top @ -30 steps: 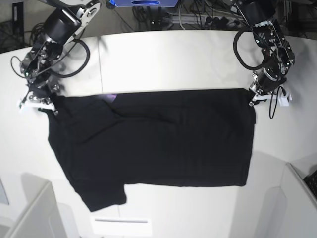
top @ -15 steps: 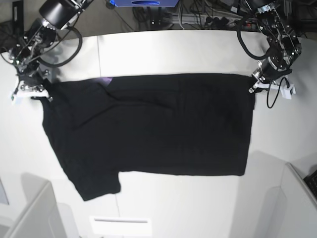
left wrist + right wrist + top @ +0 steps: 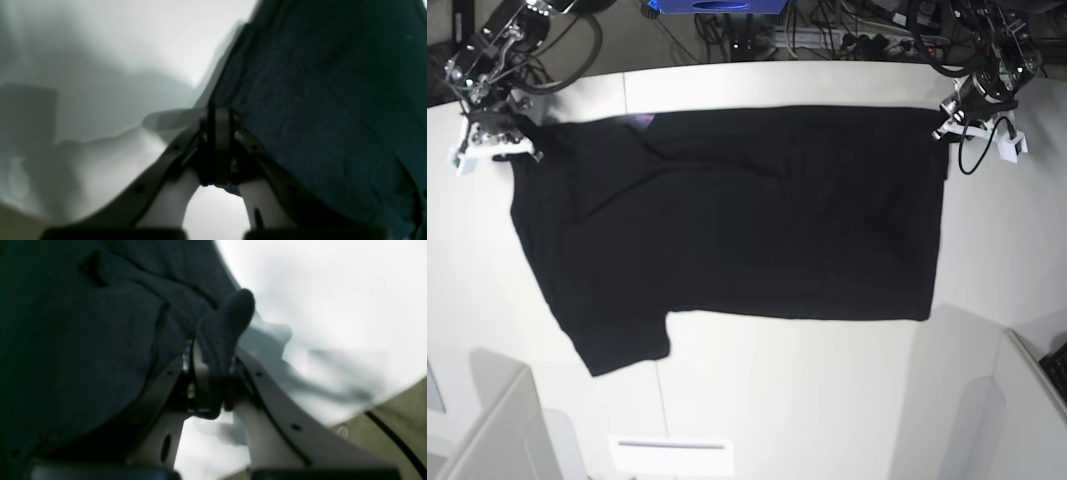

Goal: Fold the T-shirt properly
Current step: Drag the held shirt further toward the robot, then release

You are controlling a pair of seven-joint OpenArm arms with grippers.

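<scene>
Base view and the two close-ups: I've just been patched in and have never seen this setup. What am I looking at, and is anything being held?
The wide picture looks down on a white table from above. On it lies a black T-shirt, spread mostly flat, with a bit of purple print showing at its far edge. Two robot arms reach in from the far side.

The two close-ups come from cameras on the arms' wrists, each looking along its own claw. The left claw, at the top right of the wide view, is shut on the shirt's edge. The right claw, at the top left of the wide view, is shut on a bunched bit of the cloth that sticks out past its tips.

So both arms are gripping the shirt's far edge, one near each end.
</scene>
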